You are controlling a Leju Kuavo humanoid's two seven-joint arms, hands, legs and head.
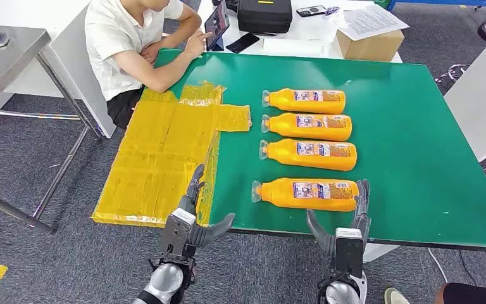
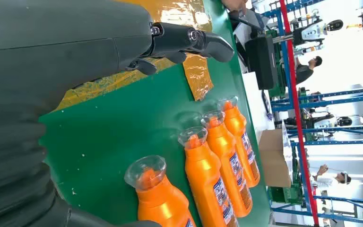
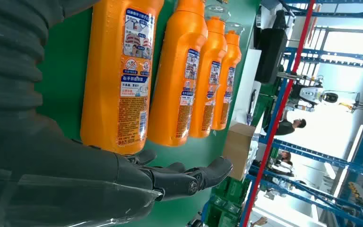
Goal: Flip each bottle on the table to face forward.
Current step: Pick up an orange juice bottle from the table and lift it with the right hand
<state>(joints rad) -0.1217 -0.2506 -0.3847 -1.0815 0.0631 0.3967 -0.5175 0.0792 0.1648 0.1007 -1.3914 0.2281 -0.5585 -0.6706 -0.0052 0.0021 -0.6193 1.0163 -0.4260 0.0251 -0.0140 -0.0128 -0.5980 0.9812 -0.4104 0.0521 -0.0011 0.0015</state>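
— Green table (image 1: 411, 158) is lying ahead of my hands, grey floor around it. Why four bottles in a row?

— They're lying label-up, so I'm bracketing the nearest bottle (image 1: 307, 194): right hand (image 1: 353, 218) released at its base, left hand (image 1: 193, 215) released past its cap, over yellow sheet (image 1: 158, 158).

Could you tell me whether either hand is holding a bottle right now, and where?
Nothing is held: the left hand and right hand are open beside the nearest bottle.
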